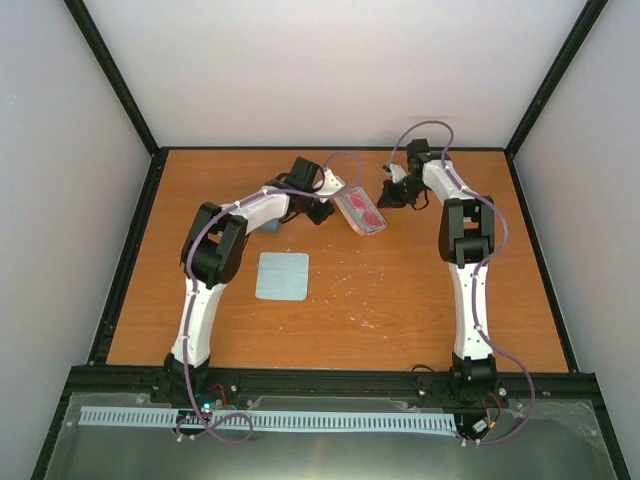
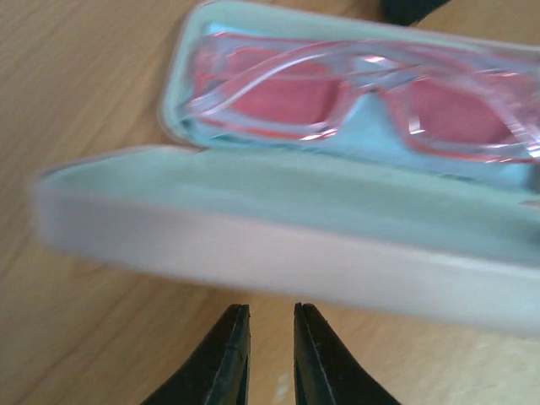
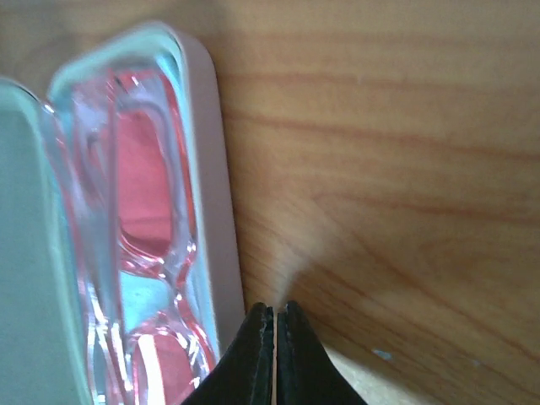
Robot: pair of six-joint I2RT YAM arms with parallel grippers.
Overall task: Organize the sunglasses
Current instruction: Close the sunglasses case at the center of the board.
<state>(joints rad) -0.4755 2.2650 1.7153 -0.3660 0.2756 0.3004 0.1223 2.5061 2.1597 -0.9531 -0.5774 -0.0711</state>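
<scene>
So the pink-lens sunglasses [image 2: 354, 101] lie inside the open mint-lined case [image 2: 253, 245] on the surface [image 1: 400, 300]. The left tool [image 2: 270, 333] looks barely spread (blurry though), and the right tool [image 3: 275, 333] is pressed together beside the case.

No text, label, brand, number or sign can be read in any view: the pink-lensed sunglasses [image 2: 283, 97], their open case [image 2: 253, 245], the light-blue cloth [image 1: 282, 275] and the worktop [image 1: 420, 290] show no legible marks.

the case [image 1: 361, 211] fills the gap between left tool [image 2: 270, 309] and right tool [image 3: 275, 306]; bare table [image 1: 420, 295] lies nearer.
</scene>
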